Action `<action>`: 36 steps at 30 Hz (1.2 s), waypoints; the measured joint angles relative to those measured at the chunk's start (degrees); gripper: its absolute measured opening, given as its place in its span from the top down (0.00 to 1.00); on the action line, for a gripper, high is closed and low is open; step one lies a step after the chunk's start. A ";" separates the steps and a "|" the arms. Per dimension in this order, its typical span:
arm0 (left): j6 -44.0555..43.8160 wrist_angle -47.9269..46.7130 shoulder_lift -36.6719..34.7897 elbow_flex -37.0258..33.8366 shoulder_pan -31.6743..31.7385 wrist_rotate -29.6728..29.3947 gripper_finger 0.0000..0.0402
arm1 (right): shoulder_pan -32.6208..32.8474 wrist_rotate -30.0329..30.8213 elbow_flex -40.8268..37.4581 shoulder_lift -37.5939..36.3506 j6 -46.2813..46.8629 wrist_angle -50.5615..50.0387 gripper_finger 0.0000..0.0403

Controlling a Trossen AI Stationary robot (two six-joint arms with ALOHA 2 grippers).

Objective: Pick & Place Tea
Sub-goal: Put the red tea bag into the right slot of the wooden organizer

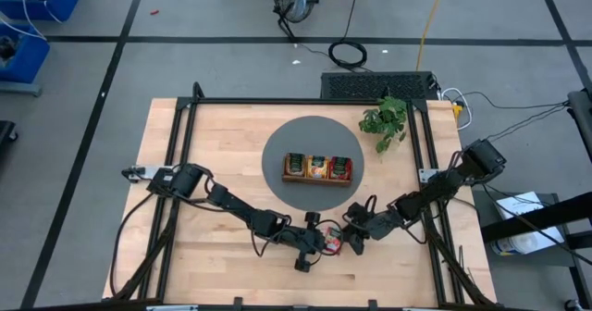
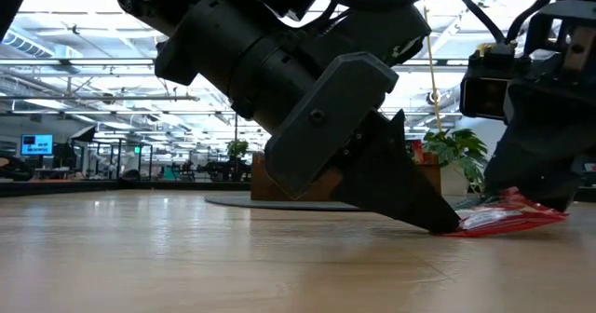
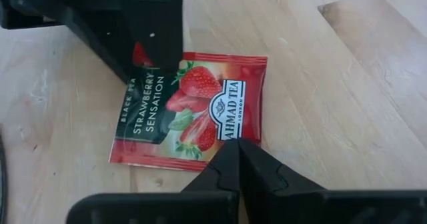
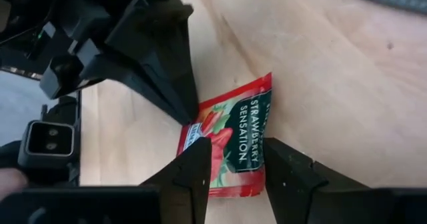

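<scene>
Pinning red tea sachet point(image 3: 190, 111) | left end effector point(image 3: 235, 147) pressed together | right end effector point(image 4: 238, 161) spread astride, grip unclear

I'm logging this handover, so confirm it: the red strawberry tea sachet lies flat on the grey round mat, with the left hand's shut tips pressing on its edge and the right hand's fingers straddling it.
Not quite. The red strawberry tea sachet lies on the bare light wooden tabletop, well clear of the grey round mat, as the high view shows. The rest stands: the left hand presses shut on its edge, and the right hand straddles it.
</scene>
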 joint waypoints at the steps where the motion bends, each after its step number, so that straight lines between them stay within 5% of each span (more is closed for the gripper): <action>1: 0.03 0.00 0.00 0.00 0.00 -0.01 0.98 | 0.00 -0.66 0.00 0.00 0.31 -0.26 0.72; 8: 0.05 -0.04 0.00 0.00 0.04 -0.19 0.98 | 0.02 -3.74 -0.07 0.04 -0.34 -1.40 0.74; 18: -0.48 0.00 0.00 -0.02 0.07 -0.34 0.97 | 0.07 -3.17 -0.07 0.07 -4.42 -1.21 0.98; 24: 1.13 -1.16 -0.72 -0.10 0.08 -2.20 0.93 | -0.31 -2.21 -0.09 -0.77 -7.97 0.02 0.99; 36: 0.57 -13.27 -6.40 -0.17 -3.11 -4.43 0.86 | -1.36 -2.08 0.67 -16.17 -17.20 -7.98 1.00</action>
